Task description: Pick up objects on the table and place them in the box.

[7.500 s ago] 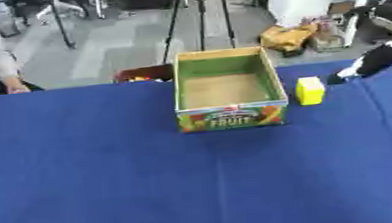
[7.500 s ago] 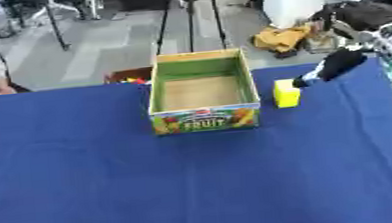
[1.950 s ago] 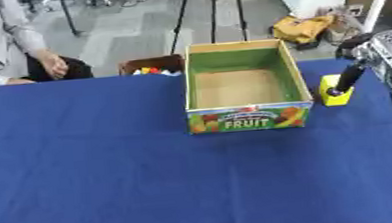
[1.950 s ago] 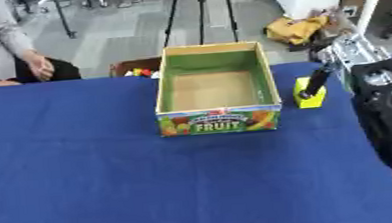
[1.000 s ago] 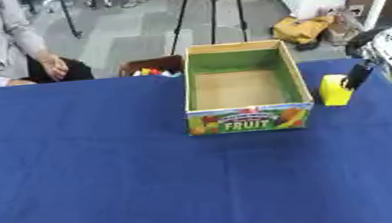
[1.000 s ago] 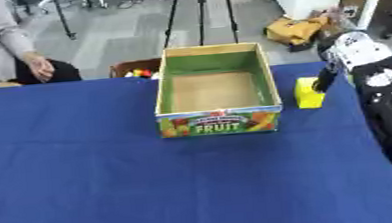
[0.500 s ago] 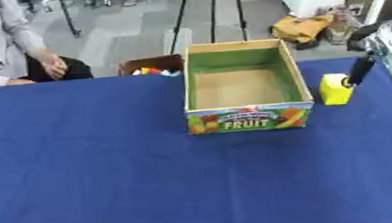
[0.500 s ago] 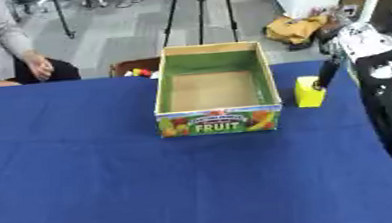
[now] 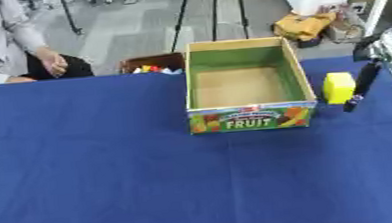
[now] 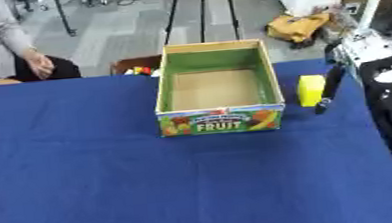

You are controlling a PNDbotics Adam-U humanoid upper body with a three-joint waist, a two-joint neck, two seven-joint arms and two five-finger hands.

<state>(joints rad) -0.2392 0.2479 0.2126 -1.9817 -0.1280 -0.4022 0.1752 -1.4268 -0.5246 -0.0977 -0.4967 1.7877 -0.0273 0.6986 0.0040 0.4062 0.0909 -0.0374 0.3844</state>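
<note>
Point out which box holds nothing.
The fruit box on the table: its cardboard floor is bare. The brown box behind it holds colourful items.

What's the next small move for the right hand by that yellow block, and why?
Probably curl the right hand round the yellow block: its straight fingers point down just right of the block, which stands ungrasped on the table outside the empty box.

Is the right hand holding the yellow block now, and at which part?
Nothing is held. The right hand hangs beside the yellow block, fingers straight, on its right side.
</note>
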